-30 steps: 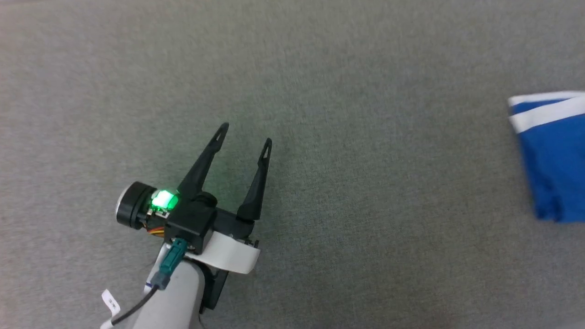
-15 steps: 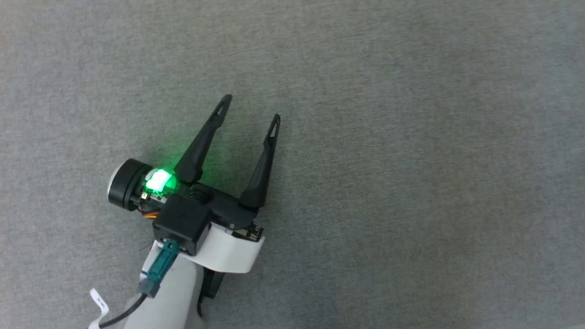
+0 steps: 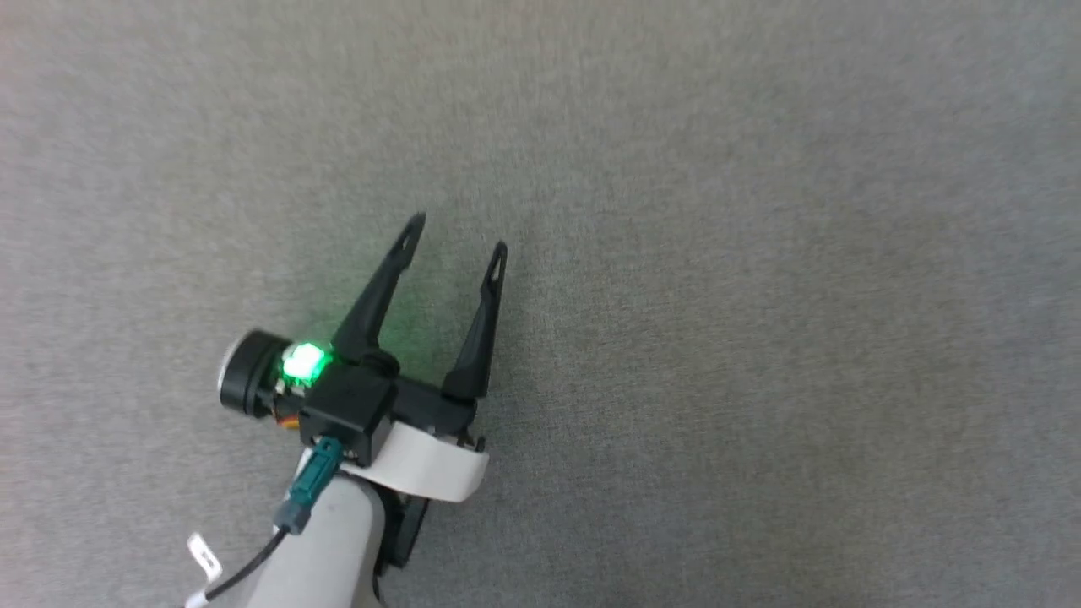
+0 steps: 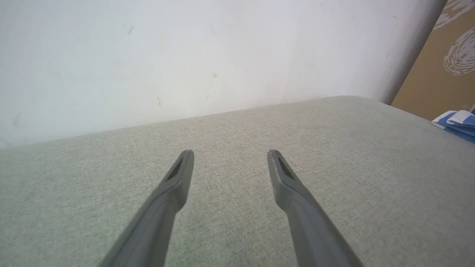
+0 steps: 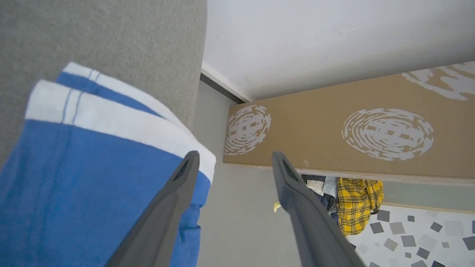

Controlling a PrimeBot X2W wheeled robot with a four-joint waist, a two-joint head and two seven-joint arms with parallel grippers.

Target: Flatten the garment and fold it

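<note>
Garment (image 5: pixel 85 163) lies beside the right end effector (image 5: pixel 234 155), its fingers spread.

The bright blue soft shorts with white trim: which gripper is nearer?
Right. The right gripper is open at the edge of the shorts; the left gripper is far off over grey cloth.

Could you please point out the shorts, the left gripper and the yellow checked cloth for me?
shorts (image 5: pixel 74 178), right wrist view, on the blue fabric below the white hem band.
left gripper (image 3: pixel 456 236), head view, midway between its fingertips.
yellow checked cloth (image 5: pixel 358 202), right wrist view, on its middle.
</note>
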